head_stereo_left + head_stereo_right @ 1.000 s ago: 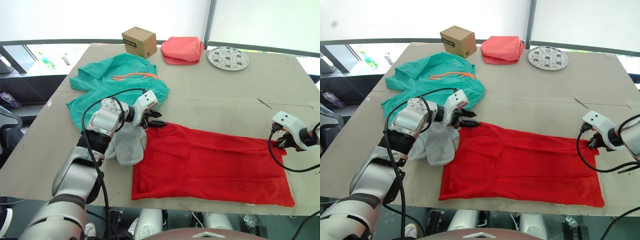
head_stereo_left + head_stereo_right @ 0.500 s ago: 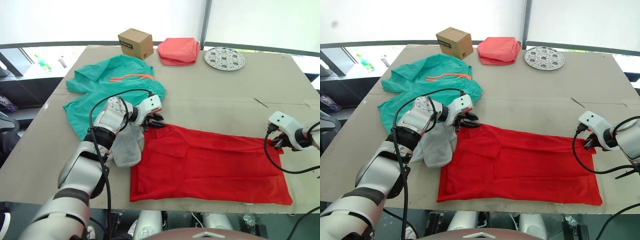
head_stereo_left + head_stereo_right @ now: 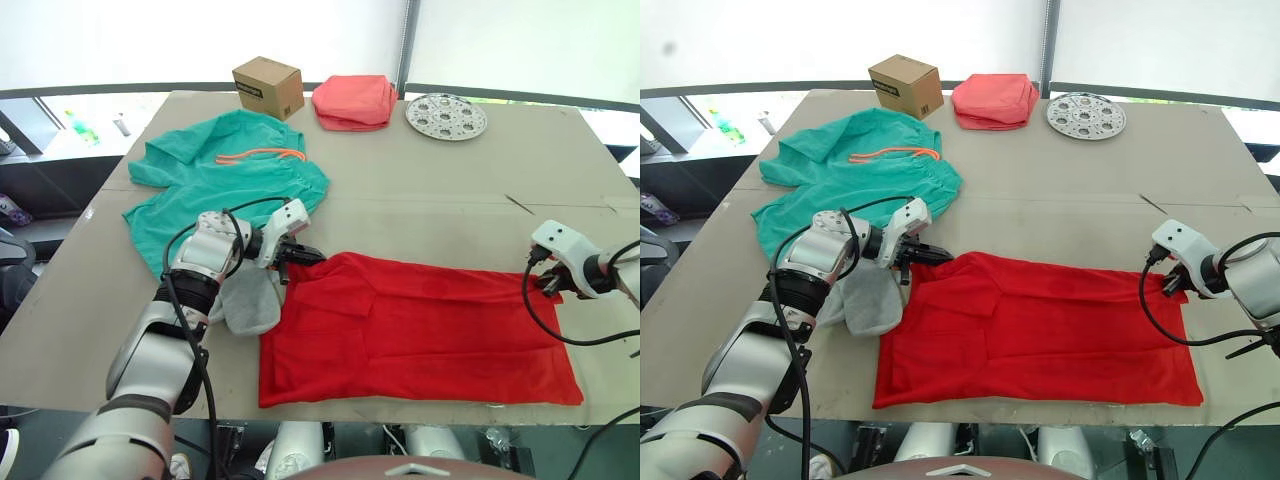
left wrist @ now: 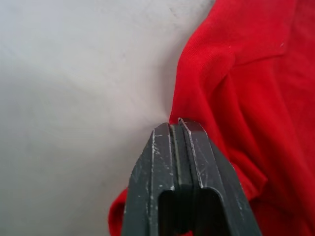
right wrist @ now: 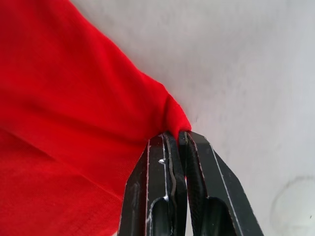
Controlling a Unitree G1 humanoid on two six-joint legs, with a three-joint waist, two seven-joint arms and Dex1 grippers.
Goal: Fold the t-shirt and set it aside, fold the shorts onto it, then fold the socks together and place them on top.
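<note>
Lying flat across the near half of the table [image 3: 420,215], the t-shirt [image 3: 420,330] is folded into a long red band, pinched at the far right corner. Left gripper [image 3: 312,256] has its fingers almost closed at the shirt's far left corner, as the left wrist view shows with cloth beside the tips; right gripper [image 3: 545,288] is clamped on the far right corner. Socks [image 3: 250,303] lie just beside the shirt's left edge, partly under the left arm. Shorts [image 3: 225,185] are spread farther back on the left, orange drawstring up. Box [image 3: 268,86], folded pink cloth [image 3: 354,101] and perforated metal disc [image 3: 446,116] sit along the far edge.
</note>
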